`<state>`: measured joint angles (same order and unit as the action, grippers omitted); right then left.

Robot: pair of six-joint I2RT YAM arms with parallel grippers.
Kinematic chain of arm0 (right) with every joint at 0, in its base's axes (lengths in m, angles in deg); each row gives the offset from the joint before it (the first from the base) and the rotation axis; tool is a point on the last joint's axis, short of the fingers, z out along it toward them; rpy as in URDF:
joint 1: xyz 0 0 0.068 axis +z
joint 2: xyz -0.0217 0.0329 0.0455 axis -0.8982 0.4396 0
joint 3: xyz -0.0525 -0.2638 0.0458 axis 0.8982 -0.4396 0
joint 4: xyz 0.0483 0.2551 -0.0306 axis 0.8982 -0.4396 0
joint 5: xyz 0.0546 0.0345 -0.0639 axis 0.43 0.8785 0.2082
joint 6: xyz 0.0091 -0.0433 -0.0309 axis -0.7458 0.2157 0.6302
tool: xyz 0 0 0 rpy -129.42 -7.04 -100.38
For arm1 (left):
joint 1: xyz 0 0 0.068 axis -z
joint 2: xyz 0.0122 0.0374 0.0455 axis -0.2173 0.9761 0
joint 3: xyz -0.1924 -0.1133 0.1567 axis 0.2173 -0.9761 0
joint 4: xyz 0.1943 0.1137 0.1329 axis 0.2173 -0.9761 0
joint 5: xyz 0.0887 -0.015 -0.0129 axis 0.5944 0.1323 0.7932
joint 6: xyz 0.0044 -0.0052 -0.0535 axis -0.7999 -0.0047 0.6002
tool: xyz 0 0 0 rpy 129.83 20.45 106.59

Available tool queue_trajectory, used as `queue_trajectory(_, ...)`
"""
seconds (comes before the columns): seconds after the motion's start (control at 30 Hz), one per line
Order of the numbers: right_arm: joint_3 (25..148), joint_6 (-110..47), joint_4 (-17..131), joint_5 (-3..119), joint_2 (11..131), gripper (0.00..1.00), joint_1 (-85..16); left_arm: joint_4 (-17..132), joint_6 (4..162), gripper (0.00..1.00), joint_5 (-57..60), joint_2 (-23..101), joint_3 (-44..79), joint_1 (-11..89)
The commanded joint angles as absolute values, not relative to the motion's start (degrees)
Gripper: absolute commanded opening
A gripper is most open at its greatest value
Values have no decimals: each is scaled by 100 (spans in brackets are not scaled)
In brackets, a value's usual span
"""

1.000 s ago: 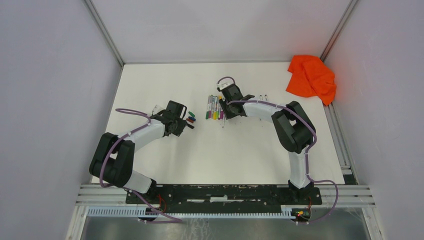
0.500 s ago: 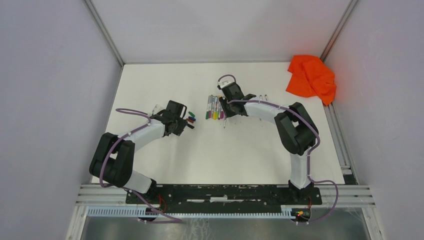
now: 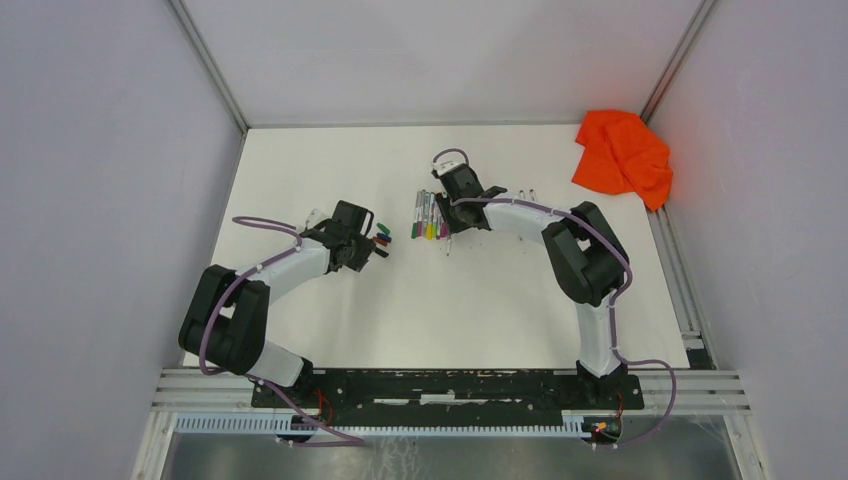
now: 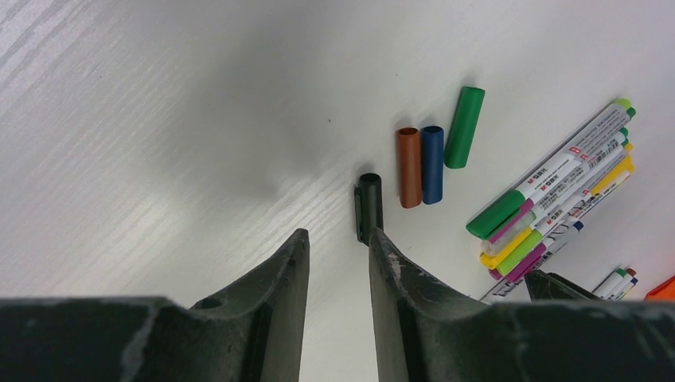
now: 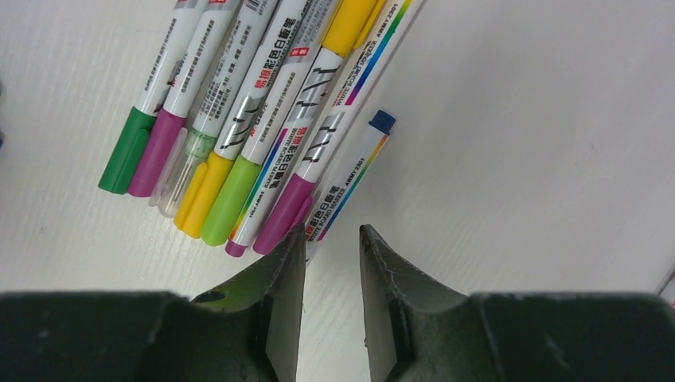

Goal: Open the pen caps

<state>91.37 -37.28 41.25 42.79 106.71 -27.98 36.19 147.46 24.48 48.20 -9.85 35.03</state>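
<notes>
Four loose plastic pen caps (image 4: pixel 422 163) lie on the white table (image 3: pixel 330 160) in front of my left arm. They are one green (image 4: pixel 464 127), one blue (image 4: pixel 432 164), one reddish-brown (image 4: pixel 408 167) and one black (image 4: pixel 368 205). The blue and reddish-brown caps lie side by side and touching, with the green one angled just beyond them. The black cap sits just off the tip of one finger.

Left gripper (image 4: pixel 337 235): low over the table, jaws parted, nothing between them.

Several capped marker pens (image 5: pixel 263 119) with grey-white printed barrels lie packed side by side at mid-table. Their near ends show green, magenta, yellow, lime and magenta again.

One slim white pen with a blue end (image 5: pixel 362 155) lies along the edge of that bundle. Its near end reaches the inner edge of one right finger.

Right gripper (image 5: pixel 332 232): just at the bundle's near ends, jaws apart, bare table between them, clamping nothing.

One crumpled orange cloth (image 3: pixel 622 155) sits in the far right corner, well apart.
</notes>
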Motion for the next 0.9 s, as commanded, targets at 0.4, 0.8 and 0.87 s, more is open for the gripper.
queue_trajectory(0.4, 9304, -3671, 3897, 3695, 10961, 33, -2780, 3808, 14479, 40, 2391, 4770, -989, 3488)
queue_trajectory(0.8, 8315, -3629, 4216, 3667, 10564, 14, -3294, 3907, 14459, 40, 2306, 4839, -1041, 3490)
queue_trajectory(0.87, 8201, -3616, 4263, 3675, 10502, 14, -3420, 3909, 14437, 40, 2296, 4853, -1035, 3493)
